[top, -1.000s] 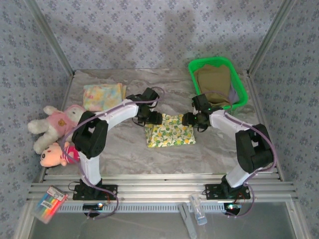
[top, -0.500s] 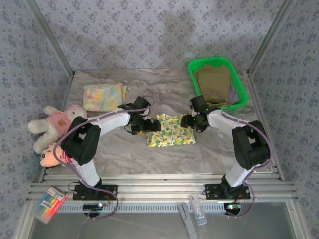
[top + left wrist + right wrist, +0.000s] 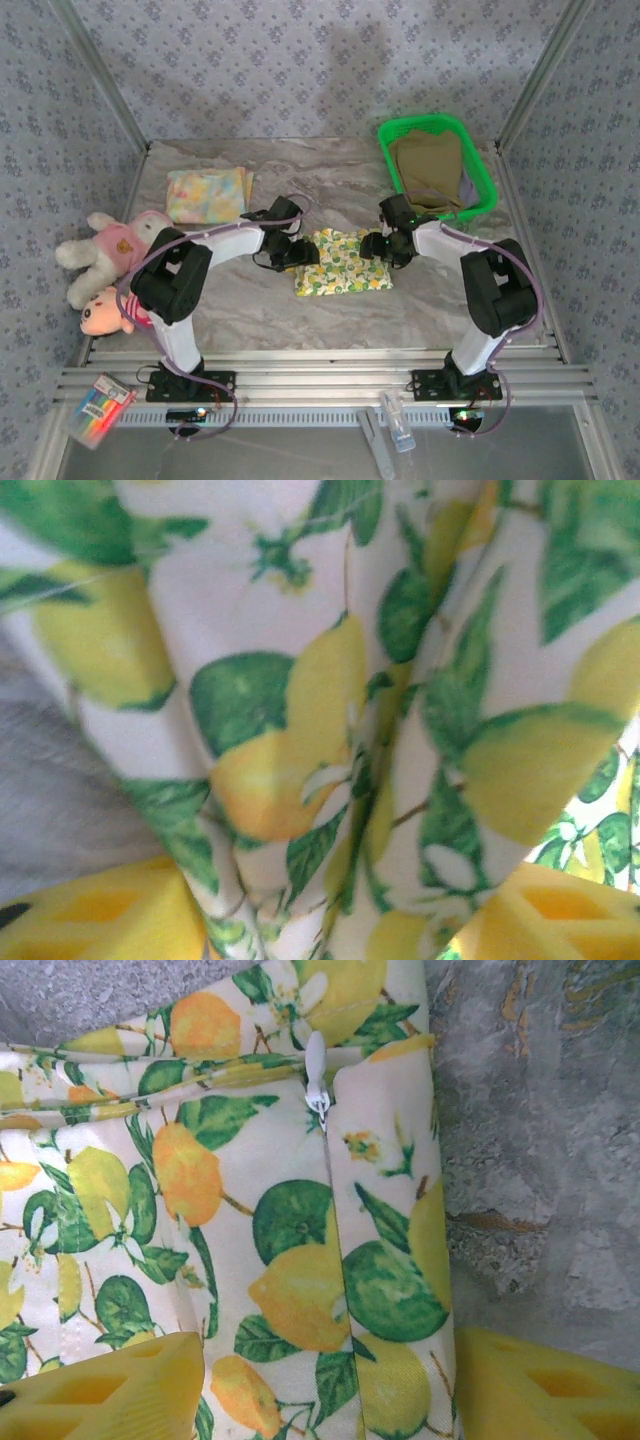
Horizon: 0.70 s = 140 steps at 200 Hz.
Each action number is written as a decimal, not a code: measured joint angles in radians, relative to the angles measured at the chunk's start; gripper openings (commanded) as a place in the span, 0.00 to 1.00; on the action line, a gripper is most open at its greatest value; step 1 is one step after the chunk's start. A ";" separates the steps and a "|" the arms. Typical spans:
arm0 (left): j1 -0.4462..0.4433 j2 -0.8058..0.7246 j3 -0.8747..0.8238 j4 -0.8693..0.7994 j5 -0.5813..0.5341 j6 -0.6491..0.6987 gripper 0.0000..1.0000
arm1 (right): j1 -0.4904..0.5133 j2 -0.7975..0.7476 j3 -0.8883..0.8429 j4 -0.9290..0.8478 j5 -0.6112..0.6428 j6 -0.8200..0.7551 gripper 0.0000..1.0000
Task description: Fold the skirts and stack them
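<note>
Lemons and green leaves on white are covering the floral skirt (image 3: 345,262), which is lying as a rough rectangle on the table (image 3: 260,310), spanning the room between the two sets of jaws. The left gripper (image 3: 300,252) is sitting at one upper corner and the right gripper (image 3: 372,245) at the other. Between the left gripper's pads (image 3: 90,920) the cloth is rising in a bunched ridge; I cannot tell whether they are pinching it. The right gripper's jaws are standing apart and released over flat cloth, with a white zip pull (image 3: 316,1085) ahead of them and the skirt's edge running just inside one pad (image 3: 550,1390); bare marbled tabletop is lying outside it. Beyond the left jaws, a folded pastel skirt (image 3: 206,194) is resting well apart; beyond the right ones, a green basket (image 3: 430,125) is holding an olive skirt (image 3: 428,165).
</note>
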 measured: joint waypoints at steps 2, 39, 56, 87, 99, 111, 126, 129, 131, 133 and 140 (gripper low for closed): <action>-0.001 0.000 -0.002 0.006 0.001 -0.007 0.48 | 0.000 0.001 0.000 0.000 0.000 0.000 0.67; -0.006 0.000 -0.014 0.052 0.012 -0.012 0.26 | 0.007 0.008 -0.002 0.014 0.000 0.011 0.67; -0.006 0.000 -0.014 0.052 -0.003 -0.011 0.16 | 0.008 0.010 -0.002 0.019 -0.001 0.019 0.67; -0.006 0.000 -0.014 0.052 -0.021 -0.002 0.02 | 0.010 0.016 -0.002 0.029 -0.011 0.031 0.69; -0.006 -0.002 -0.014 0.051 -0.035 0.008 0.00 | 0.011 0.012 -0.002 0.037 -0.017 0.039 0.73; -0.006 -0.008 -0.013 0.036 -0.063 0.026 0.00 | 0.011 -0.004 -0.006 0.047 -0.023 0.051 0.80; -0.007 -0.019 0.013 -0.026 -0.131 0.073 0.00 | 0.011 -0.048 -0.010 0.054 -0.025 0.058 1.00; -0.007 -0.021 0.021 -0.041 -0.142 0.080 0.00 | 0.011 -0.058 -0.010 0.056 -0.026 0.057 1.00; -0.006 -0.022 0.029 -0.053 -0.155 0.090 0.00 | 0.011 -0.067 -0.011 0.056 -0.026 0.056 1.00; -0.006 -0.023 0.038 -0.064 -0.168 0.101 0.00 | 0.011 -0.076 -0.011 0.059 -0.025 0.055 1.00; -0.002 -0.025 0.066 -0.100 -0.204 0.130 0.00 | 0.011 -0.104 -0.011 0.064 -0.025 0.056 1.00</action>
